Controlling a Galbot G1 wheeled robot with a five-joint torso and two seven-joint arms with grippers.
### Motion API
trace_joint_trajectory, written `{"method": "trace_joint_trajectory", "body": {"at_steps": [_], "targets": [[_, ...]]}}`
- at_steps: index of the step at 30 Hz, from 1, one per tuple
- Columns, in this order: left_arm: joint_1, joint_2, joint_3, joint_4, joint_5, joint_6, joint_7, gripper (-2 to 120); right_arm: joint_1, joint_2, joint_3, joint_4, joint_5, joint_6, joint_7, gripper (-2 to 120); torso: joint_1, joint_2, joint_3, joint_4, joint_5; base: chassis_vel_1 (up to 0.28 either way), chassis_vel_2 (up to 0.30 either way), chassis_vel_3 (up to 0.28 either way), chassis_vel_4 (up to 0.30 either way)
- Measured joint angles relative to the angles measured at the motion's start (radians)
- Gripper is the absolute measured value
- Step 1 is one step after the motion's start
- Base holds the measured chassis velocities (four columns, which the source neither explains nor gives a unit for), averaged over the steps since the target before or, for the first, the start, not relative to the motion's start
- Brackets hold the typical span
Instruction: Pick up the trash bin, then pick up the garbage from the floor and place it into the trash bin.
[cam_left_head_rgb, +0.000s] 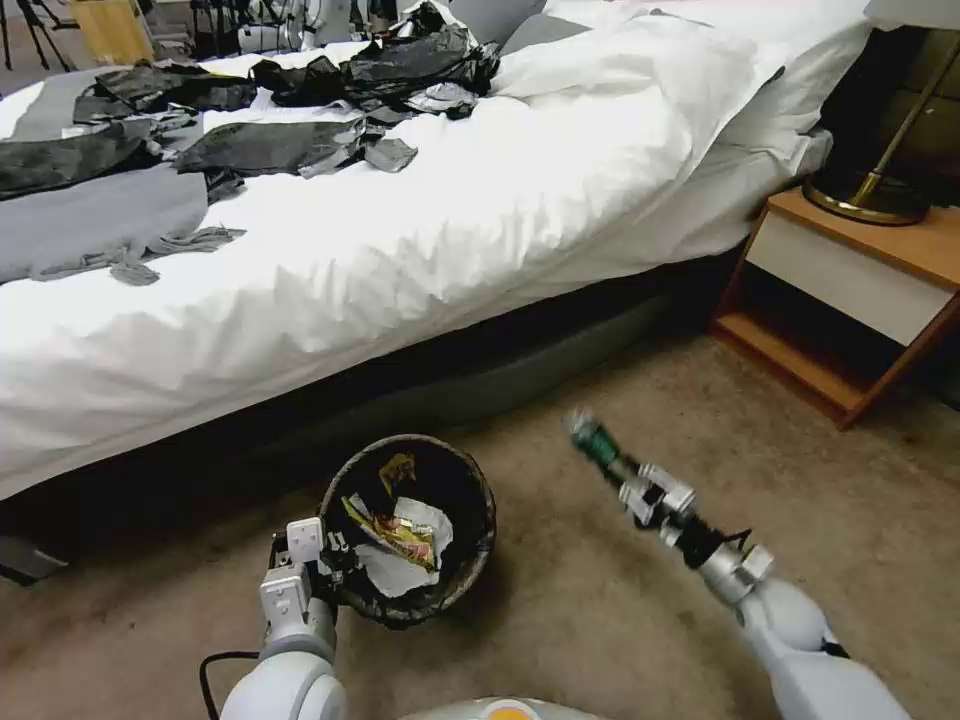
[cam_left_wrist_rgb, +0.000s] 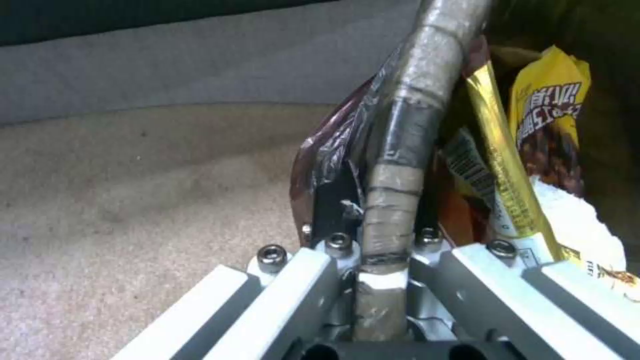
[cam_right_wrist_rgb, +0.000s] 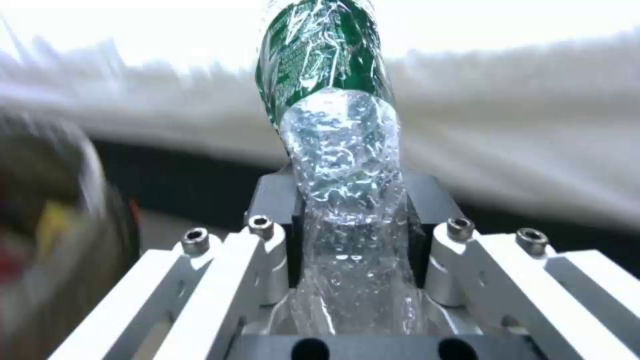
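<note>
The trash bin (cam_left_head_rgb: 470, 560) hangs low over the carpet, lined with a dark bag. My left gripper (cam_left_head_rgb: 335, 555) is shut on its near-left rim. In the left wrist view the left gripper (cam_left_wrist_rgb: 377, 200) pinches the taped rim (cam_left_wrist_rgb: 407, 125). Yellow and red wrappers (cam_left_head_rgb: 400, 530) and a white tissue wad (cam_left_head_rgb: 425, 520) lie inside the bin; the wrappers (cam_left_wrist_rgb: 547, 120) sit just past the rim. To the right of the bin, my right gripper (cam_left_head_rgb: 650, 495) is shut on a crushed clear bottle with a green label (cam_left_head_rgb: 598, 443). The bottle (cam_right_wrist_rgb: 340, 150) sticks out past the right gripper (cam_right_wrist_rgb: 347, 200).
A bed with a white duvet (cam_left_head_rgb: 480, 200) runs across the back, with black and grey clothes (cam_left_head_rgb: 270, 145) on it. A wooden nightstand (cam_left_head_rgb: 850, 290) with a brass lamp base (cam_left_head_rgb: 865, 195) stands at right. Tan carpet (cam_left_head_rgb: 600, 620) lies around the bin.
</note>
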Motion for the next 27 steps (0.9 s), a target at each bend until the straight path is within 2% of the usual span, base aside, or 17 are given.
{"method": "trace_joint_trajectory", "body": {"at_steps": [1, 2, 3, 4, 6, 7, 10, 11, 13, 14, 16, 22, 23, 27], "targets": [[0.000, -0.001, 0.002, 0.000, 0.002, 0.000, 0.000, 0, -0.010, 0.000, 0.003, 0.043, 0.005, -0.005, 0.004, 23, 0.000, 0.000, 0.000, -0.0001, 0.0003, 0.000, 0.000, 0.000, 0.000], [0.001, -0.002, 0.009, 0.001, 0.007, 0.000, 0.000, 0, -0.037, -0.004, 0.000, 0.151, 0.009, -0.017, 0.015, 23, 0.000, 0.000, 0.000, 0.0001, -0.0001, 0.000, 0.000, 0.000, 0.000], [0.001, -0.002, 0.009, 0.001, 0.007, 0.000, 0.000, 0, -0.037, -0.004, 0.000, 0.151, 0.009, -0.017, 0.015, 23, 0.000, 0.000, 0.000, 0.0001, -0.0001, 0.000, 0.000, 0.000, 0.000], [0.001, -0.003, 0.011, 0.004, 0.009, -0.001, 0.000, 0, -0.050, -0.006, -0.009, 0.202, 0.008, -0.022, 0.021, 23, 0.000, 0.000, 0.000, 0.0001, -0.0003, 0.000, 0.000, 0.000, 0.000], [0.000, -0.004, 0.016, 0.010, 0.015, -0.002, -0.001, 0, -0.092, -0.016, -0.071, 0.351, -0.028, -0.032, 0.058, 23, 0.000, 0.000, 0.000, 0.0001, -0.0001, 0.000, 0.000, 0.000, 0.000], [0.000, -0.004, 0.016, 0.010, 0.015, -0.002, -0.001, 0, -0.092, -0.016, -0.071, 0.351, -0.028, -0.032, 0.058, 23, 0.000, 0.000, 0.000, 0.0001, -0.0001, 0.000, 0.000, 0.000, 0.000], [-0.002, -0.002, 0.027, 0.015, 0.019, -0.003, -0.001, 0, -0.106, -0.034, -0.203, 0.444, -0.151, -0.040, 0.158, 23, 0.000, 0.000, 0.000, 0.0000, 0.0000, 0.000, 0.000, 0.000, 0.000], [-0.002, -0.002, 0.027, 0.015, 0.019, -0.003, -0.001, 0, -0.106, -0.034, -0.203, 0.444, -0.151, -0.040, 0.158, 23, 0.000, 0.000, 0.000, 0.0000, 0.0000, 0.000, 0.000, 0.000, 0.000], [-0.003, -0.002, 0.034, 0.015, 0.023, -0.003, -0.001, 0, -0.086, -0.054, -0.305, 0.456, -0.212, -0.053, 0.259, 23, 0.000, 0.000, 0.000, 0.0001, 0.0001, 0.000, 0.000, 0.000, 0.000], [-0.003, -0.002, 0.034, 0.015, 0.023, -0.003, -0.001, 0, -0.086, -0.054, -0.305, 0.456, -0.212, -0.053, 0.259, 23, 0.000, 0.000, 0.000, 0.0001, 0.0001, 0.000, 0.000, 0.000, 0.000], [-0.002, -0.001, 0.042, 0.015, 0.028, -0.003, -0.001, 0, -0.052, -0.064, -0.407, 0.444, -0.256, -0.072, 0.339, 23, 0.000, 0.000, 0.000, 0.0001, 0.0002, 0.000, 0.000, 0.000, 0.000], [0.004, -0.001, 0.048, 0.015, 0.036, -0.005, -0.001, 0, -0.018, -0.052, -0.511, 0.400, -0.286, -0.102, 0.372, 23, 0.000, 0.000, 0.000, -0.0001, 0.0002, 0.000, 0.000, 0.000, 0.000], [0.007, -0.002, 0.052, 0.011, 0.038, -0.006, 0.000, 0, 0.005, -0.031, -0.542, 0.355, -0.297, -0.105, 0.377, 23, 0.000, 0.000, 0.000, 0.0000, 0.0002, 0.000, 0.000, 0.000, 0.000], [0.012, -0.006, 0.064, 0.003, 0.043, -0.006, 0.001, 0, 0.045, 0.007, -0.558, 0.279, -0.299, -0.113, 0.383, 23, 0.000, 0.000, 0.000, 0.0000, 0.0002, 0.000, 0.000, 0.000, 0.000]]}}
